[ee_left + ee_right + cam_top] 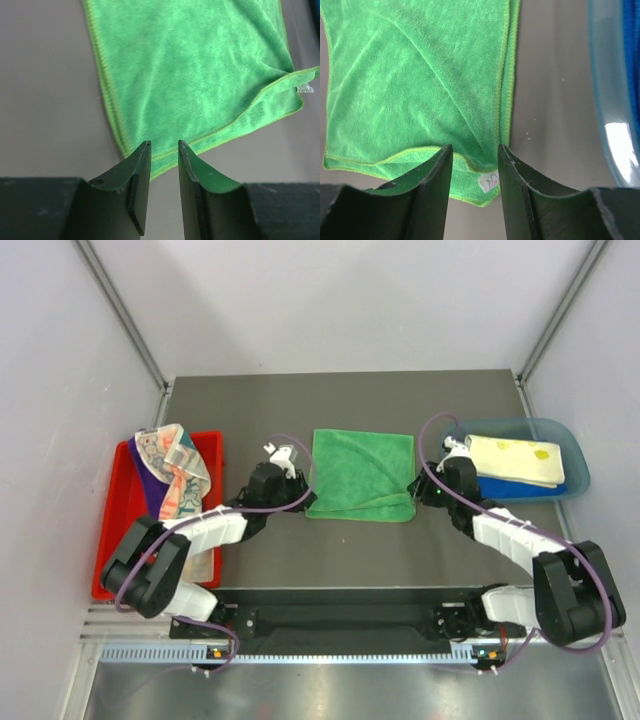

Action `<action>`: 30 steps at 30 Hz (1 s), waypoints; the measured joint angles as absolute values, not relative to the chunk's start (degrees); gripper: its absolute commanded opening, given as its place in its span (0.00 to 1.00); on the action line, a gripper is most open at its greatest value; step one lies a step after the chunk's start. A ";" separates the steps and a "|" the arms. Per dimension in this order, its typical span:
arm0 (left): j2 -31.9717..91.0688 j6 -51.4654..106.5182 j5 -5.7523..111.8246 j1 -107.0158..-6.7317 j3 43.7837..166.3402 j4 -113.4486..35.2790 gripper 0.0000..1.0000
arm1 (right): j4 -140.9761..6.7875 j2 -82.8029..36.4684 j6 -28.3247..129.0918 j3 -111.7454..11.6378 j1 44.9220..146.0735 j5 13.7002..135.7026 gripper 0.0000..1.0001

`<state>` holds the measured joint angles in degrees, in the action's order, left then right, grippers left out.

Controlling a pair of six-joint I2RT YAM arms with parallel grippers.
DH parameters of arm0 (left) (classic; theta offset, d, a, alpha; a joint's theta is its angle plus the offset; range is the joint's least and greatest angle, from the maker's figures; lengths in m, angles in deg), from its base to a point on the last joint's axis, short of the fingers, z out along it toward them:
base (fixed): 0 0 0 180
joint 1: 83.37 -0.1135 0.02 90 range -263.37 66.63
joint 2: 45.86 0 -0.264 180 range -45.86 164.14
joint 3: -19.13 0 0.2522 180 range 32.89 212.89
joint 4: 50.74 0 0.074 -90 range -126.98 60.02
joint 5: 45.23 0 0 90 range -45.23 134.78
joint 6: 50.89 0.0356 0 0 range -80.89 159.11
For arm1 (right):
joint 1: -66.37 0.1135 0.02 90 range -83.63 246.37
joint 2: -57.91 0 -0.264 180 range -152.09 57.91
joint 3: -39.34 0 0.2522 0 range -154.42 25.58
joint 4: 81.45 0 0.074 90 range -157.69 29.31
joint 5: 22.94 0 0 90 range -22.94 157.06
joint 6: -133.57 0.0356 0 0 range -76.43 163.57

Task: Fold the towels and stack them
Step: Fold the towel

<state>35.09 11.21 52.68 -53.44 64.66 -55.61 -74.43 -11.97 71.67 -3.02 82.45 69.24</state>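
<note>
I read the green towel (362, 475) folded flat at mid tabletop (340, 550), doubled hem nearest me, with bare strips between its side edges and the red tray (115, 530) and blue bin (575, 475). The left tool (163, 150) hangs over the near left corner, jaws a narrow slot apart, holding nothing. The right tool (474, 152) straddles the near right corner, jaws wider, also empty.

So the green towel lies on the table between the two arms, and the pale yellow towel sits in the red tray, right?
Not quite. The green towel does lie on the table as you say, but the pale yellow towel sits in the translucent blue bin on the right, not the red tray. The top external view shows it.
</note>
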 measured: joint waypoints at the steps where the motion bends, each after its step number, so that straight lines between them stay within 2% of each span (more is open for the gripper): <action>1: 35.68 11.12 52.55 -52.89 65.51 -55.13 0.33 | -74.35 -12.80 71.67 -3.48 82.86 69.15 0.42; 6: 39.18 10.44 50.80 -50.86 68.90 -51.81 0.35 | -73.58 -15.12 71.69 -4.83 85.22 67.95 0.41; 11: 41.84 9.52 47.96 -49.92 70.56 -47.20 0.34 | -73.32 -15.12 71.58 -4.83 86.40 66.81 0.23; 17: 44.18 8.71 44.59 -49.20 72.60 -43.81 0.31 | -71.92 -14.47 71.56 -4.35 86.75 66.24 0.16; 23: 44.44 8.04 42.40 -48.87 73.19 -42.37 0.20 | -70.21 -12.30 70.97 -3.26 87.01 66.18 0.05; 30: 44.47 7.95 40.59 -48.76 73.89 -40.36 0.07 | -67.22 -8.19 70.66 -2.04 88.06 66.26 0.05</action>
<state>44.47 7.95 40.59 -48.76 73.89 -40.36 -67.22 -8.19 70.66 -2.04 88.06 66.26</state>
